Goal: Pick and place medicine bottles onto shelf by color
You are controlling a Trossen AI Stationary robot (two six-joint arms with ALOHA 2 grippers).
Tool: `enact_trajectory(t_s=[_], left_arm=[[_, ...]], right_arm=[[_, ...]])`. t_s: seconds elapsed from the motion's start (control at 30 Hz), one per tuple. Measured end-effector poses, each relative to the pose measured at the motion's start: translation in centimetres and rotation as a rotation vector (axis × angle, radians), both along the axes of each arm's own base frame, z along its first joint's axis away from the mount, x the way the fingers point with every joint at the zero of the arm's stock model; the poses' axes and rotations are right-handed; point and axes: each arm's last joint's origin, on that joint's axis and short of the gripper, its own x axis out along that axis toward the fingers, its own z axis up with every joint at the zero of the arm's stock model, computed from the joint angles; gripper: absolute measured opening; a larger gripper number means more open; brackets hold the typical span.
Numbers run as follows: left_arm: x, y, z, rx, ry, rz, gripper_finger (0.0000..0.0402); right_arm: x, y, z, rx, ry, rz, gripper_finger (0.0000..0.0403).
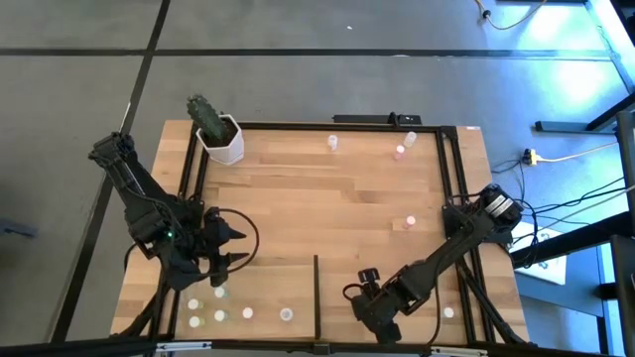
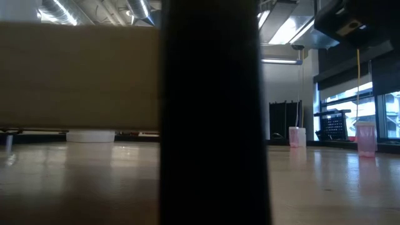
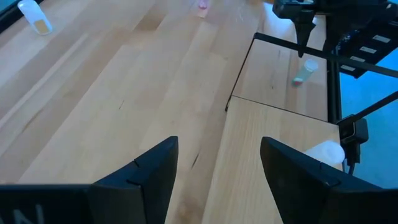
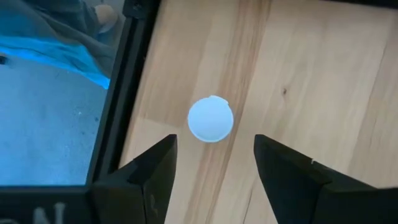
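Now watch your right claw (image 4: 211, 165): it hangs spread over a white-capped bottle (image 4: 211, 119) at the near edge of the table (image 1: 298, 198), right of the thin black divider (image 1: 317, 288). That bottle should be featherlight and stiff, smooth plastic, easy to tip or squirt out sideways, so I'd close on the body just under the cap, squarely. Your left claw (image 3: 217, 171) is spread too, empty, above the shelf (image 1: 268, 283) at the near left corner, where a row of pale bottles (image 1: 219, 316) already stands.

From overhead you see the spread of stock: pink bottles (image 1: 400, 152) near the far edge, another pink one (image 1: 408, 222) toward the right edge. Only the right wrist camera shows the cap centred between the fingers. At table level the divider blocks the middle, yet two pink bottles (image 2: 365, 139) stand upright there.
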Motion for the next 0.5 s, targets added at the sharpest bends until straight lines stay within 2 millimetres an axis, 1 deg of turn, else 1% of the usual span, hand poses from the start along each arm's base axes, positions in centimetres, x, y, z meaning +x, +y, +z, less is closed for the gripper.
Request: enact_trajectory(t_s=[0.17,0.33,0.5], left_arm=[[0.0,0.0,0.0,0.000,0.000,0.000,0.0222],[0.0,0.0,0.0,-0.001,0.000,0.001,0.0222],[0.0,0.0,0.0,-0.002,0.001,0.001,0.0222]], right_arm=[[0.1,0.1,-0.1,-0.006,-0.011,0.026,0.0216],[0.6,0.6,-1.1,-0.013,-0.038,0.077,0.0216],[1.0,1.0,-2.0,-0.012,-0.047,0.083,0.0216]])
